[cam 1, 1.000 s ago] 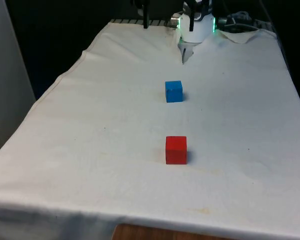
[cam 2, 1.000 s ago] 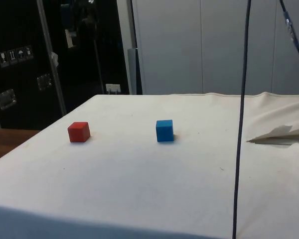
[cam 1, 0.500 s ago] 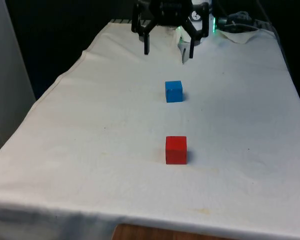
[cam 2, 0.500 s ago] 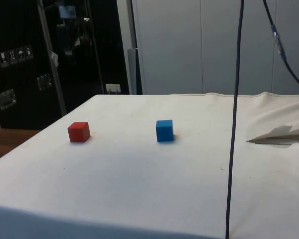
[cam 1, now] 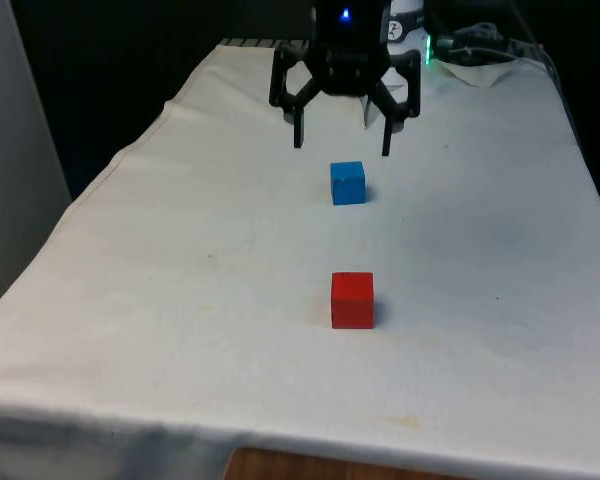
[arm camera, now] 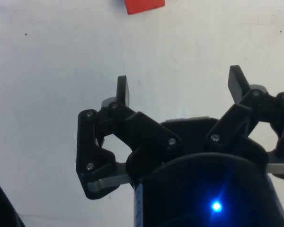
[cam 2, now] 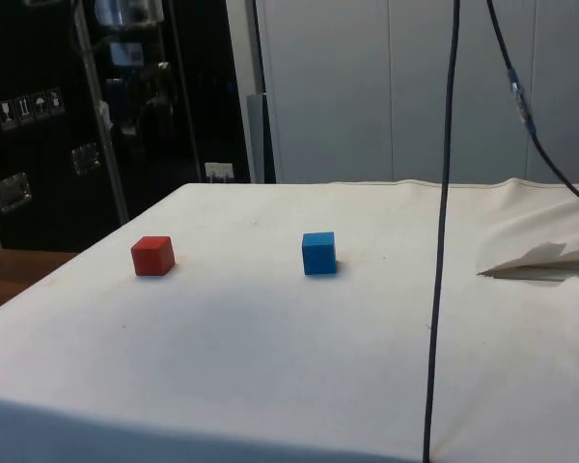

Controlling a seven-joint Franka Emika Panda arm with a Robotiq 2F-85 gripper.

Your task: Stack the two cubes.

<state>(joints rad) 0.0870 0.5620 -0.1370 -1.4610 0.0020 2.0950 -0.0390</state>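
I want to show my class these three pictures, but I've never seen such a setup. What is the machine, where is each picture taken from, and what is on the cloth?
It is a robot arm ending in a black two-fingered claw. One picture looks along the table at it, one looks from the table's side, and one comes from a camera on the arm's wrist, looking down past the fingers. On the white cloth sit a blue cube and a red cube, apart from each other. The claw hangs open above the cloth, just behind the blue cube, holding nothing. A dark cable hangs in the side picture.
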